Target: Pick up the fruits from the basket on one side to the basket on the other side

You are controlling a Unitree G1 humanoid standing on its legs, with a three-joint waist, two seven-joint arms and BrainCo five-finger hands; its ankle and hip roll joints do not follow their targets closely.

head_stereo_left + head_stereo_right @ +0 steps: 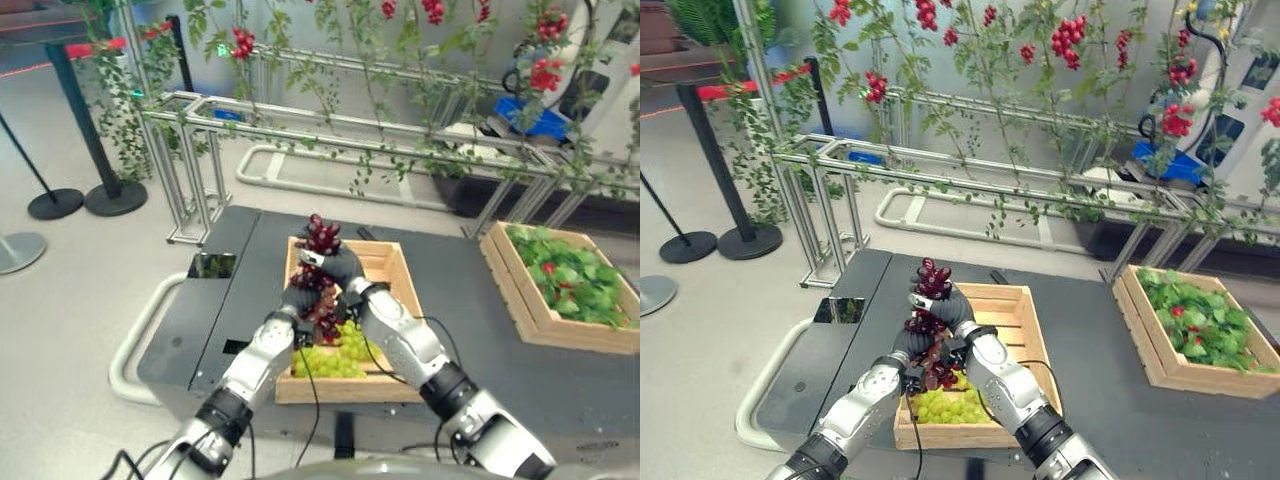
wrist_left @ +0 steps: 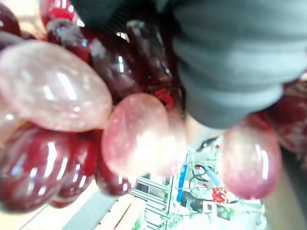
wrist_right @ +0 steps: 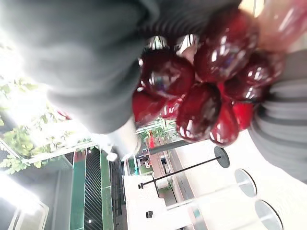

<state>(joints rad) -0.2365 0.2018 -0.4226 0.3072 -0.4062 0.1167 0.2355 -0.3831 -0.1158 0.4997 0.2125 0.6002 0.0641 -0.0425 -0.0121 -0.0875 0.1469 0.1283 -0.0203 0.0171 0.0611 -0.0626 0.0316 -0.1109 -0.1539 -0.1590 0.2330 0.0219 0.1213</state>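
A bunch of dark red grapes (image 1: 322,238) hangs above the near wooden crate (image 1: 402,272), which holds green grapes (image 1: 330,360) at its front. Both hands meet at the bunch. My right hand (image 1: 342,268) is curled round its upper part, with the top grapes sticking out above it. My left hand (image 1: 298,299) grips the lower part from the left side. Close up, the red grapes (image 2: 57,91) press against the left hand's dark cover (image 2: 230,62). The same red grapes (image 3: 206,105) sit beside the right hand's cover (image 3: 81,62).
A second wooden crate (image 1: 520,300) with green leaves and a few red fruits stands at the right on the dark table (image 1: 460,270). An aluminium frame (image 1: 200,170) with hanging vines stands behind. Black stanchion posts (image 1: 110,190) are at the far left.
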